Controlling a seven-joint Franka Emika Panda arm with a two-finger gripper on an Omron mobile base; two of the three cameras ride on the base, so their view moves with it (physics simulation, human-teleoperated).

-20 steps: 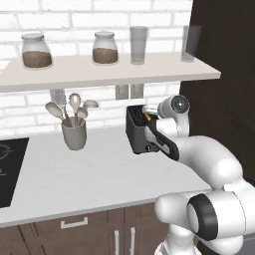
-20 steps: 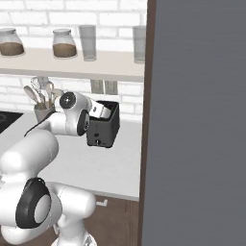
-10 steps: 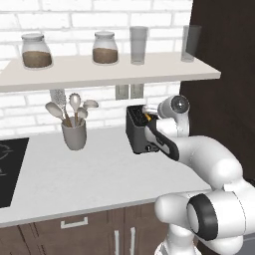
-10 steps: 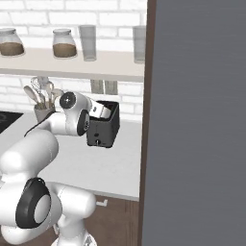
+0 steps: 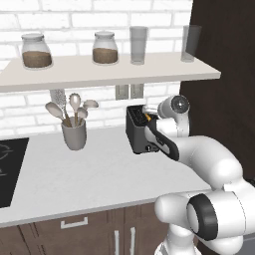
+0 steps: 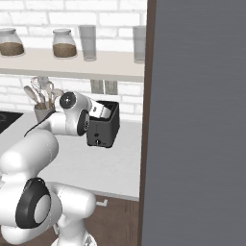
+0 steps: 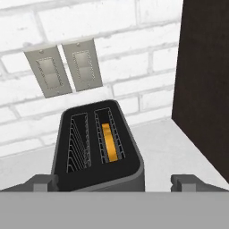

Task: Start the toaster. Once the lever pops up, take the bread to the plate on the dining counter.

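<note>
Nothing has moved over the last second. The arm hangs in the same pose over the toaster [image 5: 141, 131], the fingers [image 7: 188, 181] are spread as wide as before, and the bread [image 7: 108, 142] sits no higher in its slot.

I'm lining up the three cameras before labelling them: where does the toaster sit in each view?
Left base view: toaster right of centre on the grey worktop, partly behind the arm.
Right base view: toaster left of centre, beside the dark panel.
Hand view: toaster lower centre, seen from above, bread in its right slot.
Shared landmark: wall outlets above the toaster.
</note>
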